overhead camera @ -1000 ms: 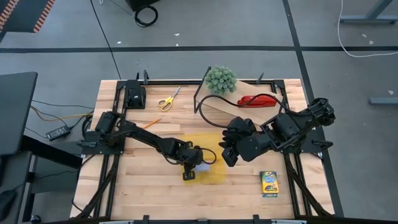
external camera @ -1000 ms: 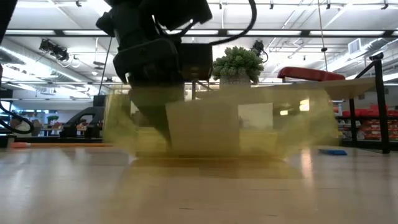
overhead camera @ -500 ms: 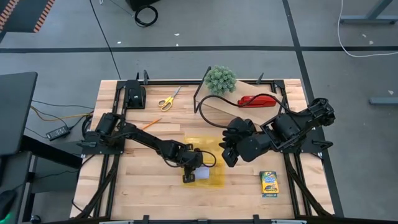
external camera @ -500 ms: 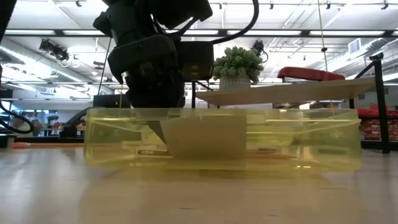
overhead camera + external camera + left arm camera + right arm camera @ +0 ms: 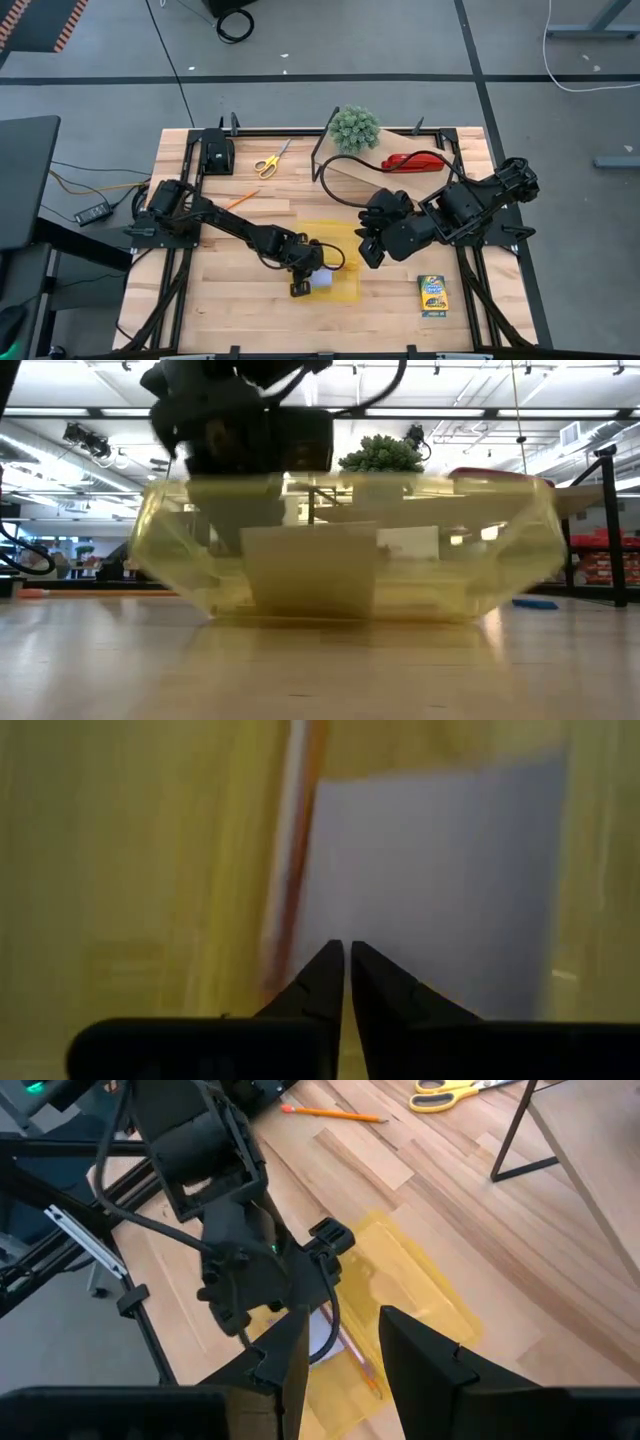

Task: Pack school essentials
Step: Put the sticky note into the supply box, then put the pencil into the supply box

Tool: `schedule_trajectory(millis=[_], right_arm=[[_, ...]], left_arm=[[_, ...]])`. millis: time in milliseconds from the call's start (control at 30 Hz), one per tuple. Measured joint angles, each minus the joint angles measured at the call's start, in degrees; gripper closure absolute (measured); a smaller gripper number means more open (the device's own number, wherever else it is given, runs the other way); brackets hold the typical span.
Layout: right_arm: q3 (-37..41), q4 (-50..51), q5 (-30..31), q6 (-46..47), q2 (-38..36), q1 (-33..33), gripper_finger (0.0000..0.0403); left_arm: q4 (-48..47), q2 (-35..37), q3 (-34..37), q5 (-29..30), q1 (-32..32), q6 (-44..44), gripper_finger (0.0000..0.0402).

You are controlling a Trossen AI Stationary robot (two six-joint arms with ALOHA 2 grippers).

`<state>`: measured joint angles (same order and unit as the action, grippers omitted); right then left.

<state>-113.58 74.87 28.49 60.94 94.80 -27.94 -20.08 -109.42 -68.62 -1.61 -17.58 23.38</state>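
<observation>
A yellow see-through pouch lies mid-table. Inside it are a pale blue notepad and an orange pencil. My left gripper points steeply down at the pouch's near left corner. Its fingertips are all but together at the notepad's near edge. My right gripper hangs open above the pouch's right side, holding nothing. In the low view the notepad shows through the pouch wall. Yellow scissors, a second pencil and the crayon box lie on the wood. My left gripper comes from above, slanting down, with its fingertips at the notepad's near edge in the pouch. Whether they touch the notepad or the pouch's wall I cannot tell.
A round green plant and a red stapler stand at the far side on a slanted shelf with dark legs. A small blue eraser lies on the wood to the right. Bare wood stretches along the near edge, left of the crayon box.
In the low view the pouch sank low and wide half a second ago and now stands taller again, its end walls slanting outward. The notepad inside has stayed near the same spot. My right gripper has kept still.
</observation>
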Motion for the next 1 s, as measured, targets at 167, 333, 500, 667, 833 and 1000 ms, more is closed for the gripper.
schedule_trajectory(millis=[167,333,500,667,833,1000], right_arm=[[0.0,0.98,-0.57,-0.03,0.0,-0.39,0.0273],[0.0,1.36,-0.64,0.1,0.0,-0.37,0.0273],[0.0,1.34,-0.64,0.14,0.0,-0.51,0.0273],[0.0,1.35,-0.18,0.13,0.0,-0.79,0.0273],[0.0,1.34,0.02,0.46,0.0,-0.76,0.0273],[0.0,1.29,0.02,1.77,0.0,-0.97,0.0273]], left_arm=[[-1.49,3.06,0.02,0.52,-0.04,-0.39,0.0345],[-2.79,5.79,-0.02,1.57,0.07,-0.63,0.033],[-9.97,9.32,-0.04,4.91,0.15,-3.33,0.0327],[-23.31,13.04,0.35,7.93,2.2,-8.79,0.0332],[-25.89,17.92,5.3,4.94,9.43,-10.23,0.0321],[-25.75,25.37,13.77,3.5,17.56,-8.75,0.0302]])
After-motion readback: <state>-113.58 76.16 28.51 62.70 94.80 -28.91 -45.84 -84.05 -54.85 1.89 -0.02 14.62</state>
